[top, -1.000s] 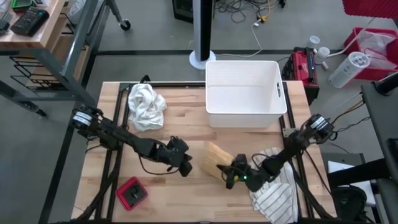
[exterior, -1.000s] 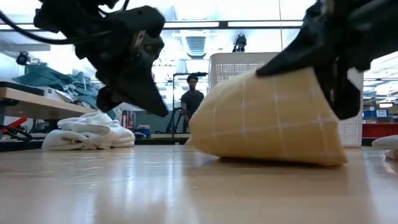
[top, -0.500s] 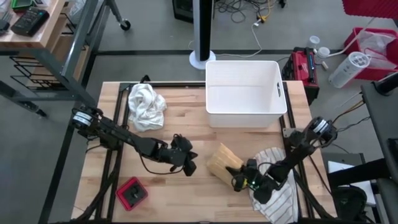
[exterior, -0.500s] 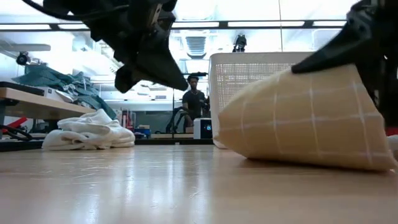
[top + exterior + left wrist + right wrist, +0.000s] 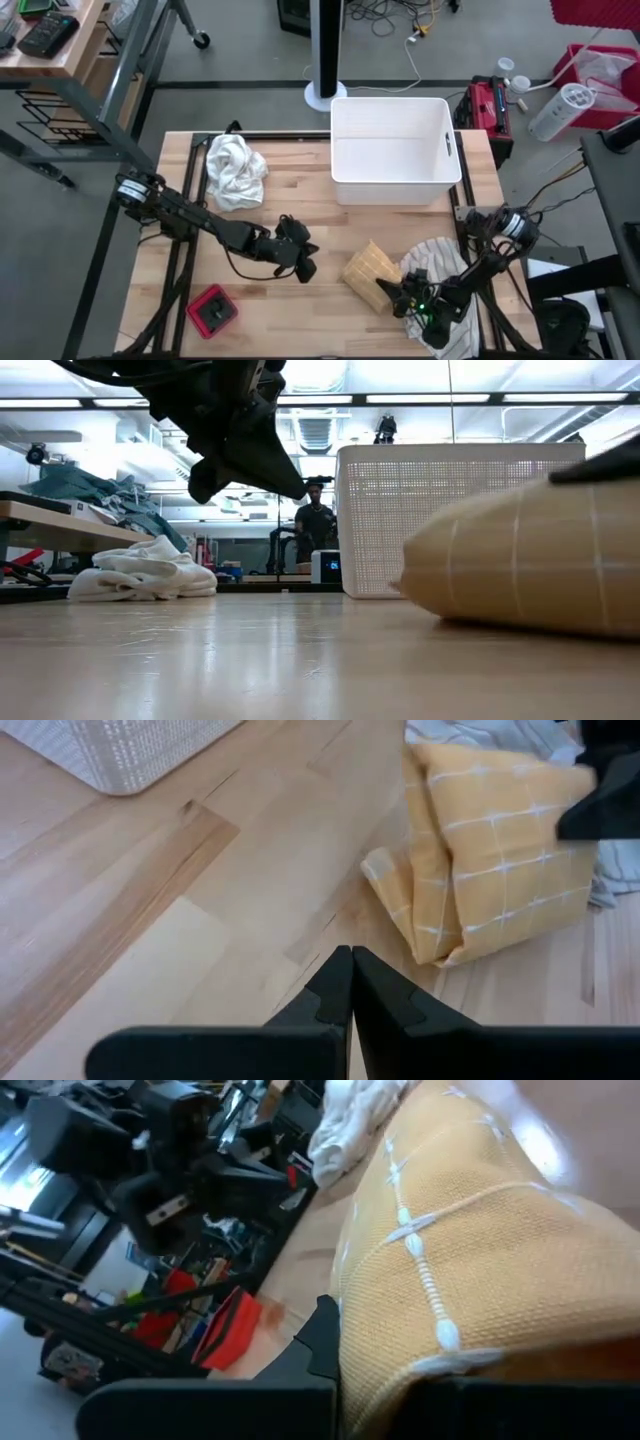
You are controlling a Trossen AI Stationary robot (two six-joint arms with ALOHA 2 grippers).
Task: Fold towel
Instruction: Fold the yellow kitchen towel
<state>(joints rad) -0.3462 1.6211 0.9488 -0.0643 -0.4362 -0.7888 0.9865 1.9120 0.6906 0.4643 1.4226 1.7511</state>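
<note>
A yellow towel (image 5: 366, 270) with a white grid, folded into a thick bundle, lies on the wooden table right of centre; the low view shows the yellow towel (image 5: 525, 570) resting on its underside. My right gripper (image 5: 393, 291) is shut on its near right end. My left gripper (image 5: 301, 264) hangs shut and empty above the table, left of the towel; its shut fingers (image 5: 352, 976) point toward the towel (image 5: 495, 850). My right gripper pinches the towel's near right end (image 5: 405, 1315) between its two fingers; one finger (image 5: 322, 1342) shows beside the cloth and the bundle hides the other. Several folded layers are in the hold. The fingers come about level from the table's near right. The towel's underside rests on the table.
A striped cloth (image 5: 455, 312) lies heaped under the right arm at the near right. A white basket (image 5: 392, 190) stands at the back, a crumpled white towel (image 5: 236, 170) at the back left, a red and black object (image 5: 212, 310) near the front left.
My right gripper has gone toward the table's right and near edges and rolled about its wrist, dragging the yellow towel along the table with it; the towel has turned a little. My left gripper has risen slightly, still shut.
</note>
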